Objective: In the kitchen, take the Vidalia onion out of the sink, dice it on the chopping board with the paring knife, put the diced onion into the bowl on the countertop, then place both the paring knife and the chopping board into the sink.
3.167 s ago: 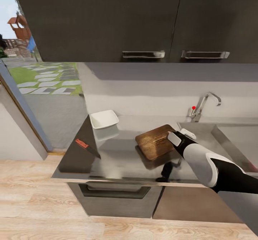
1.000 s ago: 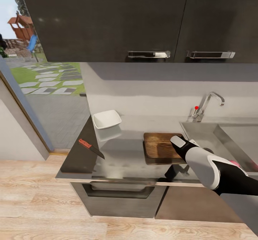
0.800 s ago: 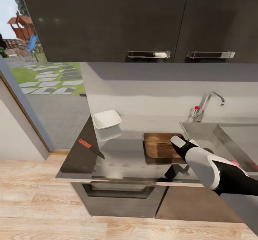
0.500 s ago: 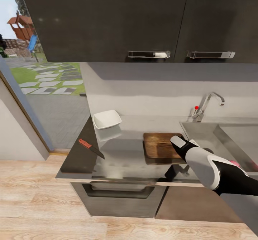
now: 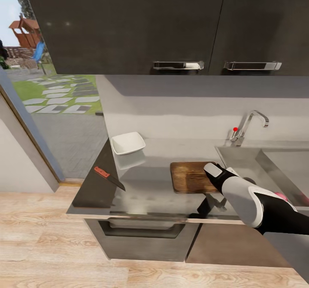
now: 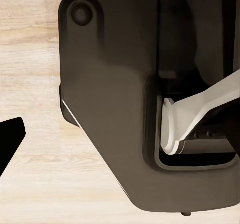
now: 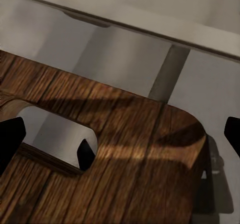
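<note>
Brown chopping board [image 5: 189, 177] nudged slightly toward nine o'clock, squarer on worktop [image 5: 146, 189]; right gripper [image 5: 213, 170] fingers spread wide over its edge, gripping nothing. Ready for onion.

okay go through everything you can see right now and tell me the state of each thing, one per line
Chopping board: flat on the countertop, nothing on it.
Knife: lying loose near the countertop's left end.
Bowl: upright, empty.
Onion: in the sink, mostly hidden.
Right gripper: over the board's edge, open.
Cabinet doors: closed.
</note>
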